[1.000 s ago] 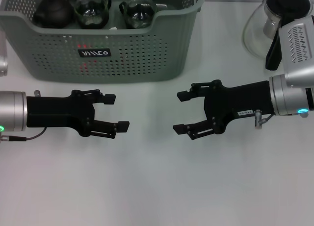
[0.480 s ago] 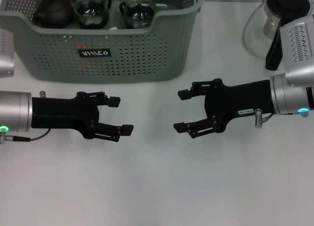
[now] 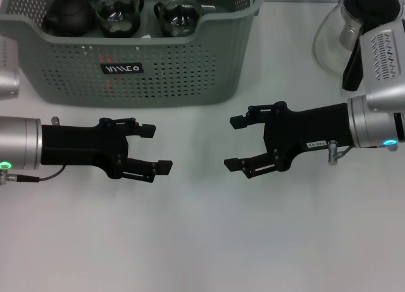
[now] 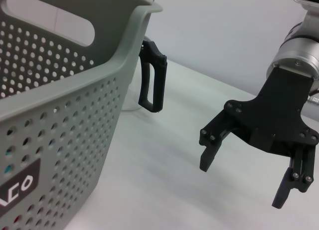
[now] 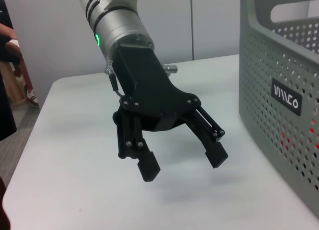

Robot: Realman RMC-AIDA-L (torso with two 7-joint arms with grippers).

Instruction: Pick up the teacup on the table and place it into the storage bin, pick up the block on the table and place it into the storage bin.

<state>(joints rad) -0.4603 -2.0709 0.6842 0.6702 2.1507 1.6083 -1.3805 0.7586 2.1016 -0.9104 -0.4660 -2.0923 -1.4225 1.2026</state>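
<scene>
Head view: the left gripper (image 3: 154,148) is held low over the white table (image 3: 202,241), in front of the bin (image 3: 164,70), its jaws spread apart with nothing between them. The bin stands at the far left of the table, its black label (image 3: 122,68) turned toward the robot. Inside it, from left to right, a dark teapot (image 3: 68,14) and two glass teacups (image 3: 119,14) (image 3: 178,16) are seen, close together along the near wall. Whether a block lies in the bin cannot be told. To the right of the bin, the right gripper (image 3: 231,143) is held facing the left one, well apart from it, jaws likewise spread and empty. At the far right a glass carafe (image 3: 335,32) with a black handle (image 3: 352,64) is partly hidden behind the right arm.
</scene>
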